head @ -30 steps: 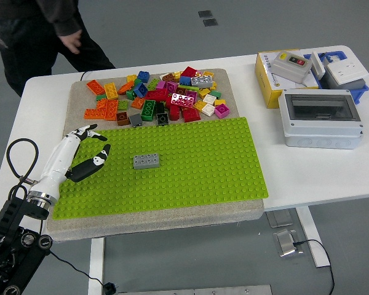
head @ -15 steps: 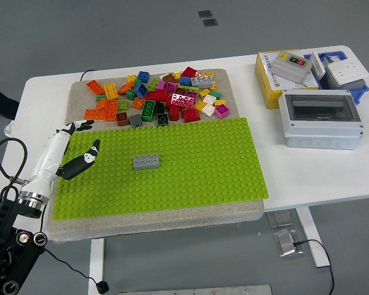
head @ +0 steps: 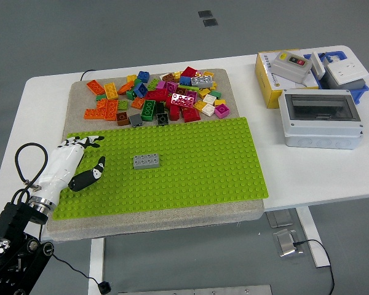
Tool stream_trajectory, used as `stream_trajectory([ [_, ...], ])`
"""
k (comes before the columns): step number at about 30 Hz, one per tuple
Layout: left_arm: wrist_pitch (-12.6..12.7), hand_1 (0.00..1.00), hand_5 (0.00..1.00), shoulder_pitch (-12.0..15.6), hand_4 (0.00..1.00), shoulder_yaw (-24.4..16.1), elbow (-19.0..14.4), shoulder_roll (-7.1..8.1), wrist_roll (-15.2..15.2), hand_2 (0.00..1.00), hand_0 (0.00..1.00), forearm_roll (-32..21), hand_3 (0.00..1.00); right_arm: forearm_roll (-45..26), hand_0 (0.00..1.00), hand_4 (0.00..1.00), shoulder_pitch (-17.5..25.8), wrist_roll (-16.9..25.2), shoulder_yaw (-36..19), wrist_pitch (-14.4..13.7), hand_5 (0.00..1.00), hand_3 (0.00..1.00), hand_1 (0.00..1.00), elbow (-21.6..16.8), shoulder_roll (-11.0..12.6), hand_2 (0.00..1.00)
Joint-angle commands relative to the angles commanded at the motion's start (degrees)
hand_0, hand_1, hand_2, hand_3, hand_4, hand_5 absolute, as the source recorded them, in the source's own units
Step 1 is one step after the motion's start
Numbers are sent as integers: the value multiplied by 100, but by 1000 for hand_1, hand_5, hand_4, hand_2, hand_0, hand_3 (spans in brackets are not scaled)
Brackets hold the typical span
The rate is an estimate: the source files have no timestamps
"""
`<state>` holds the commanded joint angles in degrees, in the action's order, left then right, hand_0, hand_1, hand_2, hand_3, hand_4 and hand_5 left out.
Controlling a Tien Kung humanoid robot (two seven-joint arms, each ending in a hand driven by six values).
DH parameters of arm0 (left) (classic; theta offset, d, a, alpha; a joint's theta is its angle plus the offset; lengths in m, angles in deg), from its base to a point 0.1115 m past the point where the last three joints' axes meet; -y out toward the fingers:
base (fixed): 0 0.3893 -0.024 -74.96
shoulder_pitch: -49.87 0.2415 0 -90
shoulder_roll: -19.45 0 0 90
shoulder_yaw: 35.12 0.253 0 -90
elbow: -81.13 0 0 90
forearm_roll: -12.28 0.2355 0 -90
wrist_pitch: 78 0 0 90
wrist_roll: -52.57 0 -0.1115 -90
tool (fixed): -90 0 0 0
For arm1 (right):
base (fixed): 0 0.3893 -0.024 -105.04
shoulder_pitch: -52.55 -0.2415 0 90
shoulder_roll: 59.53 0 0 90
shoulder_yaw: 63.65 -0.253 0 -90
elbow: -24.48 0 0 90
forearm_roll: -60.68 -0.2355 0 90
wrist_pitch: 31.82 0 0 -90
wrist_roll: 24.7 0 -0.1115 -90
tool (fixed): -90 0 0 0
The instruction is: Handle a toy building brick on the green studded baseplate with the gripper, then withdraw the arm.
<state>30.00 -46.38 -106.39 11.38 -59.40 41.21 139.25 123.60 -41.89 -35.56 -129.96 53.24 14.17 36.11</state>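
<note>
A grey brick (head: 146, 161) sits alone on the green studded baseplate (head: 197, 160), left of its centre. My left hand (head: 80, 158) hovers over the baseplate's left edge, fingers spread and holding nothing, about a hand's width left of the grey brick. Its black forearm runs down to the lower left corner. The right arm does not show.
A heap of several coloured bricks (head: 157, 98) lies on the beige mat (head: 221, 212) behind the baseplate. At the right stand a grey enclosure box (head: 320, 118), a yellow box (head: 272, 83) with a switch on it and a blue tray (head: 347, 72).
My left hand has stayed roughly where it was, at the baseplate's left edge. The person at the far left has walked out of view. The grey brick has not moved.
</note>
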Motion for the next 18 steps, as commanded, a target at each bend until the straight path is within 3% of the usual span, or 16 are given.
stream_trajectory([
  [8,-87,840,353,73,520,-95,-282,24,180,757,950,85,768,-26,625,403,31,-29,65,-15,716,541,638,0,-69,661],
  [9,-103,842,359,84,525,-123,-286,19,183,758,951,33,720,-41,626,403,36,-46,120,6,716,542,638,0,-84,661],
  [14,-131,842,359,108,525,-121,-202,-38,69,758,951,-495,720,-24,626,403,41,-84,234,109,716,542,638,0,-96,661],
  [15,-129,841,364,108,530,-105,-194,-44,34,757,954,-616,634,-16,637,401,40,-92,247,135,721,571,638,0,-93,666],
  [18,-111,841,364,104,530,-70,-191,-59,-53,757,954,-873,634,33,637,401,37,-127,266,205,721,571,638,0,-87,666],
])
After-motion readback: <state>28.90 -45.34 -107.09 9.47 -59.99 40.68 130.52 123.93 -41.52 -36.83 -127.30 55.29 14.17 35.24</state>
